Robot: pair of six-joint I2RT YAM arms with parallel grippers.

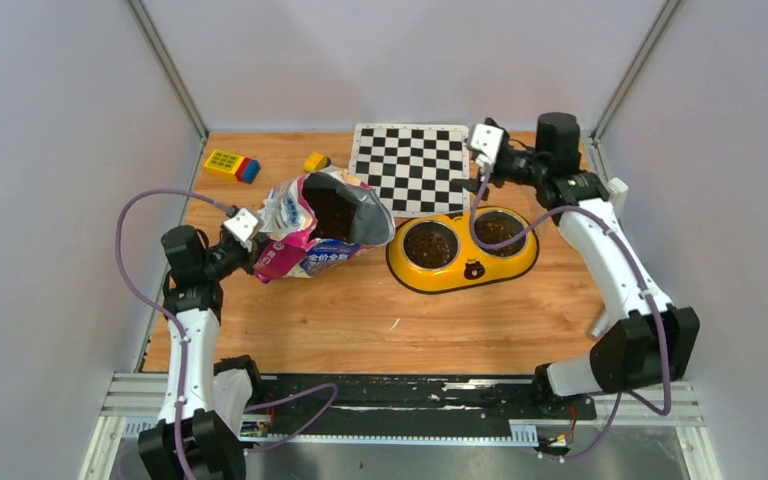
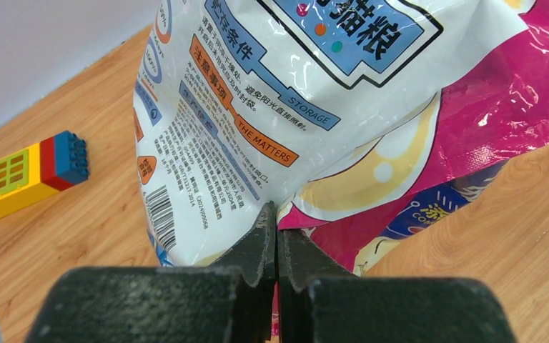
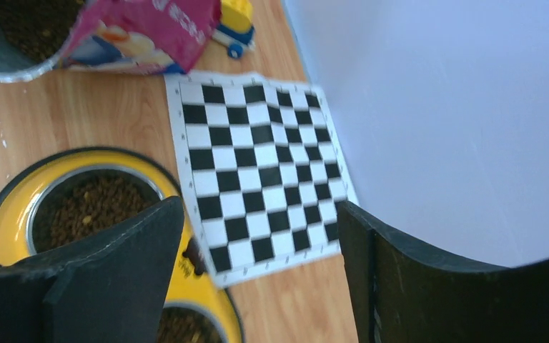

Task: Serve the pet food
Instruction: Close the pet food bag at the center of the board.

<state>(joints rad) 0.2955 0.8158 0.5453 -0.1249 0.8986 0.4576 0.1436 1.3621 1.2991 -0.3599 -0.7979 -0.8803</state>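
The glossy pink-blue cat food bag [image 1: 300, 235] lies tilted on the table with its mouth open toward the bowl. Dark brown kibble [image 1: 335, 213] shows inside it. My left gripper [image 1: 250, 242] is shut on the bag's lower edge; in the left wrist view its jaws [image 2: 277, 218] pinch a fold of the bag [image 2: 329, 107]. The yellow double bowl [image 1: 465, 272] holds kibble in both steel cups [image 1: 428, 244]. My right gripper [image 1: 477, 186] is open and empty above the bowl's far side. The right wrist view [image 3: 257, 207] shows it over the bowl rim [image 3: 3, 221] and kibble [image 3: 86, 211].
A black-and-white checkerboard sheet [image 1: 410, 165] lies behind the bowl. A yellow-red-blue toy block [image 1: 232, 165] and a small yellow toy [image 1: 316, 161] sit at the back left. Grey walls close in both sides and the back.
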